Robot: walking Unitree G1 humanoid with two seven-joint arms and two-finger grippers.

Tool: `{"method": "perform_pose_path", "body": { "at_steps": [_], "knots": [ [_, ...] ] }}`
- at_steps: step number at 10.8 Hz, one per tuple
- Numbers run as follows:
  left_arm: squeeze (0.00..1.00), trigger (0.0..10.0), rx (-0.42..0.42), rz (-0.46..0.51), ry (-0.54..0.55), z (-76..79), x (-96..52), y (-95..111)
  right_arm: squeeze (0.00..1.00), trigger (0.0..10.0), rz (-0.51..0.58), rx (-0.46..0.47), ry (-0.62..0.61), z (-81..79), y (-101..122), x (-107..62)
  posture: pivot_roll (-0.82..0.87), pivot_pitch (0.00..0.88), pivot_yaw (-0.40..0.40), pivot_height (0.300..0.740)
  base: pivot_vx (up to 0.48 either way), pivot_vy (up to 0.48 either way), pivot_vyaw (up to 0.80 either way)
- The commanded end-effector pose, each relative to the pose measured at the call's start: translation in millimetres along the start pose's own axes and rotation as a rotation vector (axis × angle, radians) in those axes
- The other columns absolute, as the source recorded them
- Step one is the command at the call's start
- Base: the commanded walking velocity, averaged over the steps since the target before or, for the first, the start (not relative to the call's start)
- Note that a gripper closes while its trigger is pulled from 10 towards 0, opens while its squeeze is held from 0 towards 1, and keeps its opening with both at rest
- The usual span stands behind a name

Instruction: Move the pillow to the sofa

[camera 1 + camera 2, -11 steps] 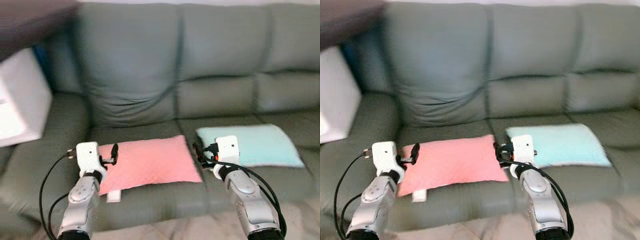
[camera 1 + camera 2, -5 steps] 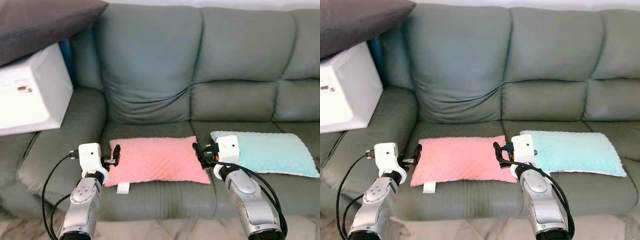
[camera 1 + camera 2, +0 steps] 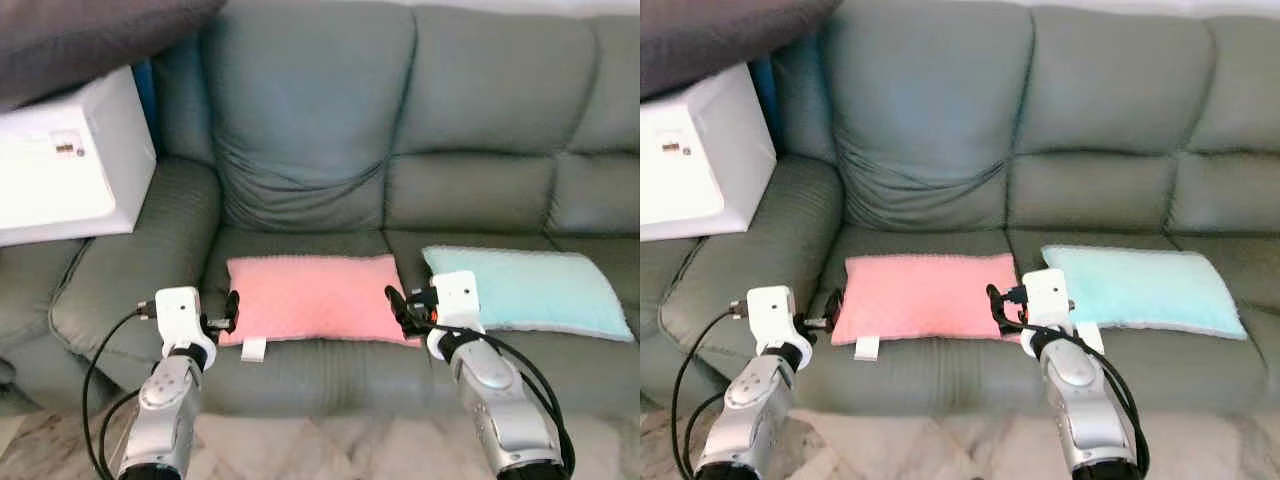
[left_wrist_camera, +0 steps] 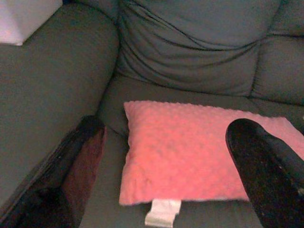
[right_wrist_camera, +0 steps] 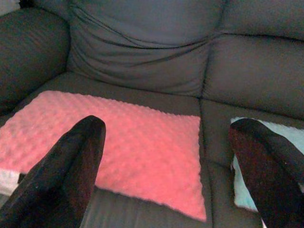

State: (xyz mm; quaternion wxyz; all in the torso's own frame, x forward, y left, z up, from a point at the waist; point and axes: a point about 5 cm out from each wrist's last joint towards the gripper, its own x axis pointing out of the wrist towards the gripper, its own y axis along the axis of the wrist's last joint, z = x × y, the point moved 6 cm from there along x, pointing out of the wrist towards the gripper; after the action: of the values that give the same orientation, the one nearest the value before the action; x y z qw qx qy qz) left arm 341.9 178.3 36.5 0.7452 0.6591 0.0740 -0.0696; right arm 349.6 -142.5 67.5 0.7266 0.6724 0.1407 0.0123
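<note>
Pillow [image 3: 314, 297] lies flat on the sofa [image 3: 300, 150]; left end effector [image 4: 166, 161] and right end effector [image 5: 171, 166] flank it, both spread wide, holding nothing.

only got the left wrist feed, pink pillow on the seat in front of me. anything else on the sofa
Observer: Yes, a light blue pillow lies flat on the next seat, to the right of the pink pillow, apart from it.
Operator: where's the other arm
Observer: The right gripper hangs open at the pink pillow's right front corner, holding nothing.
Operator: and mine from above
Observer: The left gripper is open at the pillow's left front corner, near its white tag.
Operator: anything off to my left
Observer: A white box sits beside the sofa's left armrest.
</note>
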Motion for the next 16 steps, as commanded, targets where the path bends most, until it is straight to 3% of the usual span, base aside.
{"method": "perform_pose_path", "body": {
  "at_steps": [1,9,11,16],
  "knots": [
    [0.00,10.0,0.001,0.001,-0.013,3.1,-0.1,1.3,0.00,10.0,0.000,-0.004,0.000,1.8,1.5,-1.1,-0.21,0.031,-0.016,0.740,-0.251,0.000,0.00],
    [0.00,10.0,0.014,-0.004,-0.013,0.9,0.8,2.0,0.00,10.0,0.000,-0.002,0.001,0.2,1.7,1.0,-0.20,0.022,-0.011,0.740,-0.329,0.000,0.00],
    [0.00,10.0,0.018,-0.003,-0.010,0.2,0.6,2.2,0.00,10.0,-0.001,-0.002,-0.001,0.1,1.4,0.9,-0.20,0.023,-0.010,0.740,0.000,0.000,0.00],
    [0.00,10.0,0.021,0.008,-0.001,-0.9,-0.3,2.5,0.00,10.0,-0.029,-0.002,-0.005,0.8,-2.9,2.3,-0.20,0.024,-0.014,0.740,0.000,0.000,-0.73]
  ]
}}
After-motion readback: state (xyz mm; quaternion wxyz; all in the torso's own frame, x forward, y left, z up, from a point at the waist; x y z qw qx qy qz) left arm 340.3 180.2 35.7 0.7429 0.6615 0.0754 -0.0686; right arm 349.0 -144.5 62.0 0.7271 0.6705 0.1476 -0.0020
